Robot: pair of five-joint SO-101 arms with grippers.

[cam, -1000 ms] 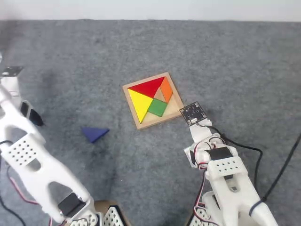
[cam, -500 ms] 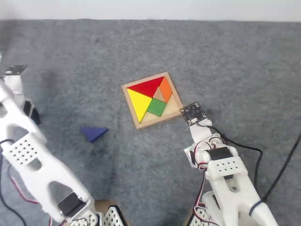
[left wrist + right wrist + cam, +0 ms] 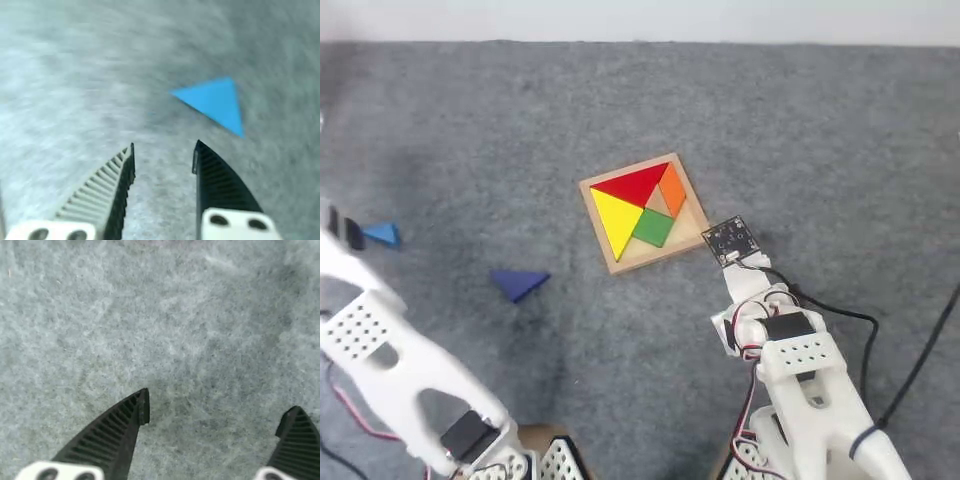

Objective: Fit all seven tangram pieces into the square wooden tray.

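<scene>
Left arm has drawn back toward the left edge of the surface [image 3: 820, 130], uncovering a light blue triangle [image 3: 382, 234].

I log:
- Left end effector [image 3: 164, 150]: fingers spread, grasping nothing, light blue triangle just ahead of its tips.
- Right end effector [image 3: 220, 412]: spread wide over bare grey surface, grasping nothing.
- Tray [image 3: 620, 266]: holds a red triangle [image 3: 635, 185], yellow triangle [image 3: 615, 222], green square [image 3: 656, 229] and orange piece [image 3: 674, 190].
- Dark blue triangle [image 3: 520, 283]: loose on the surface, roughly between tray and light blue triangle.
</scene>
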